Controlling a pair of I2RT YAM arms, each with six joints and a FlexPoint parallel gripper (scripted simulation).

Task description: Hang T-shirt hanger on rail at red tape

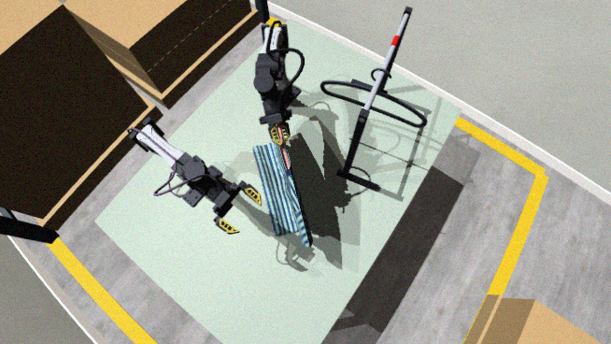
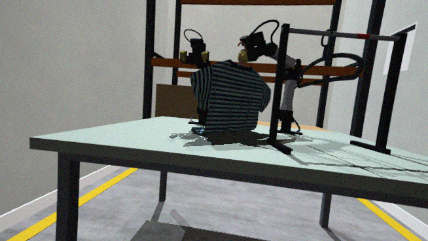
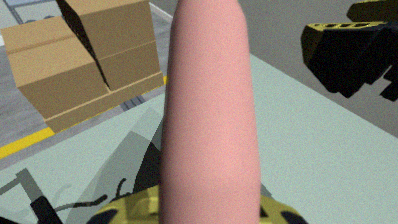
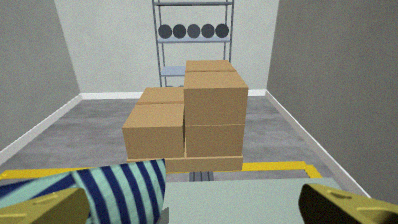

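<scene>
Surface (image 1: 210,280) (image 2: 98,141) (image 3: 325,125) (image 4: 250,200) carries the rack (image 1: 355,145) (image 2: 279,85), standing right in exterior view. Striped T-shirt (image 1: 277,187) (image 2: 233,98) (image 4: 125,192) hangs left of it, off the rail. Black hanger (image 1: 424,117) (image 2: 340,55) on rail, left of red tape (image 2: 363,36) (image 1: 395,40). Left tool (image 1: 280,134) (image 2: 242,57) (image 3: 210,210) pinches the shirt's pink hanger (image 1: 286,158) (image 2: 239,43) (image 3: 212,115); right tool (image 1: 248,218) (image 2: 194,56) (image 3: 327,27) (image 4: 195,205) spread wide.

Smooth matt pink hanger (image 1: 286,158) (image 3: 211,110), striped cloth T-shirt (image 1: 277,192) (image 2: 233,98) (image 4: 122,192), plain brown cardboard boxes (image 3: 120,45) (image 4: 215,105).
</scene>
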